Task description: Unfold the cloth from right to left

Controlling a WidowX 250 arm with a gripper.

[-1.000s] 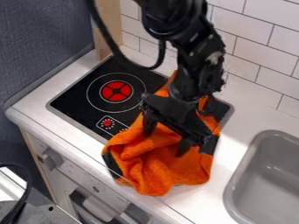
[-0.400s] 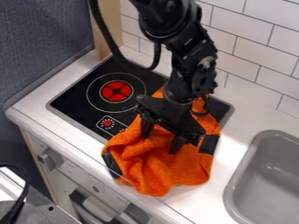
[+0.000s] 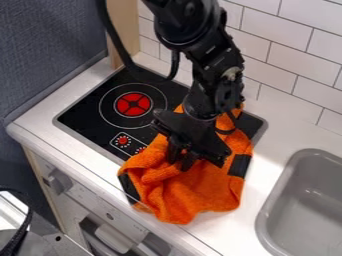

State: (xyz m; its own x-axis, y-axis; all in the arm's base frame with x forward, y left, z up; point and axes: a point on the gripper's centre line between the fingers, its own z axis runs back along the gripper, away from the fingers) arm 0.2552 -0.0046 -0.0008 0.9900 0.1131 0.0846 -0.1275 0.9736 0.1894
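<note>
The orange cloth (image 3: 207, 195) lies rumpled beneath the gripper (image 3: 181, 164).

Shining brightly and fairly evenly over the white desk (image 3: 284, 132) and the pale tiles (image 3: 284, 57), turning almost to glare on the desk just beside the right edge of the cloth (image 3: 204, 197). Casting soft shadows into the folds of the cloth, grading gently from lighter to darker grey inside the sink (image 3: 317, 200), glinting in small highlights on the black arm (image 3: 208, 52), and falling more dimly on the cabinet front (image 3: 85, 192).
</note>
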